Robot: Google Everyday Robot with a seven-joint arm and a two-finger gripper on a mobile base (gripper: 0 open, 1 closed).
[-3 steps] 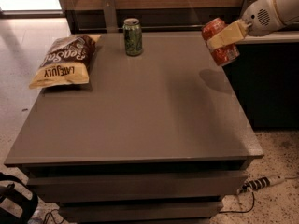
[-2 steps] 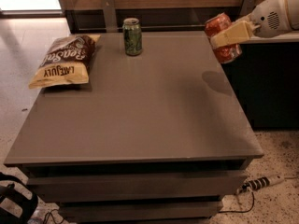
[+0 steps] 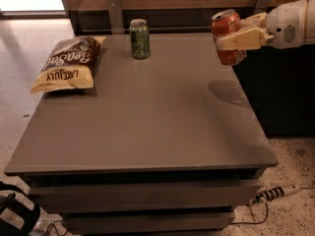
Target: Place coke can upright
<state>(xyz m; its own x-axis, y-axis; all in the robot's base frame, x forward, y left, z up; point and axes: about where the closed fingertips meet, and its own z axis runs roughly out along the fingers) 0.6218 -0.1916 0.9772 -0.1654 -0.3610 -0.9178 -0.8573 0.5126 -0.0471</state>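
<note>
Claw (image 3: 232,39) at table's (image 3: 147,127) right edge righted coke can (image 3: 225,22).

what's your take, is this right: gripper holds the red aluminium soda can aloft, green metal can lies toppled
No: in the camera view the green metal can stands upright on the grey table. The gripper does hold the red aluminium soda can aloft, above its edge.

The gripper (image 3: 228,38), above the right rear edge of the table (image 3: 147,132), is clamping the coke can (image 3: 225,24). Its near finger (image 3: 241,37) is covering the can's middle. The arm (image 3: 295,23) is running off-frame right.
</note>
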